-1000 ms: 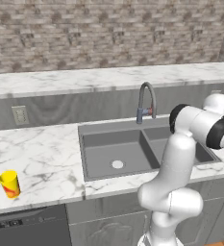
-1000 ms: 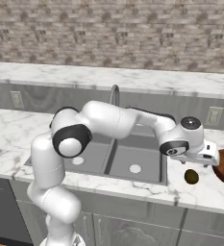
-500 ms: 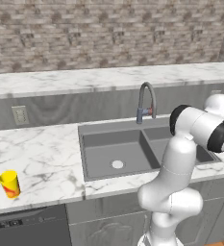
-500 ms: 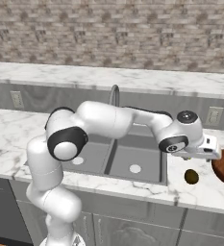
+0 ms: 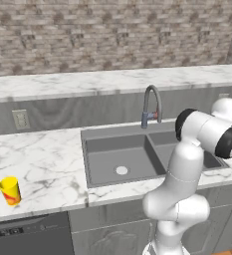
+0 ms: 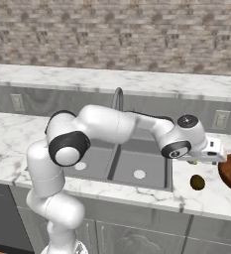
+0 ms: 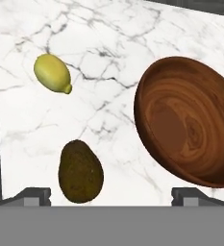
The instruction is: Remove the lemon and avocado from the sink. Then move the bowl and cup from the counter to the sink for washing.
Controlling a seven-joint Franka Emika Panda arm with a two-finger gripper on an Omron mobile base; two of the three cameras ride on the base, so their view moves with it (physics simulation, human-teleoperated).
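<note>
With your jaws spread empty over the avocado (image 7: pixel 80 171), lower and grasp it, then approach the bowl (image 7: pixel 190 121) at two o'clock.

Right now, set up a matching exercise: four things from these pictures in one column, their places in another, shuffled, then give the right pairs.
Things:
1. lemon
2. avocado
3. bowl
4. cup

Places:
A. alone on the counter left of the sink
B. on the counter right of the sink, past the avocado
C. on the marble between the open gripper's fingertips
D. on the marble beyond the avocado, apart from it

Pairs: 1-D, 2-C, 3-B, 4-A
</note>
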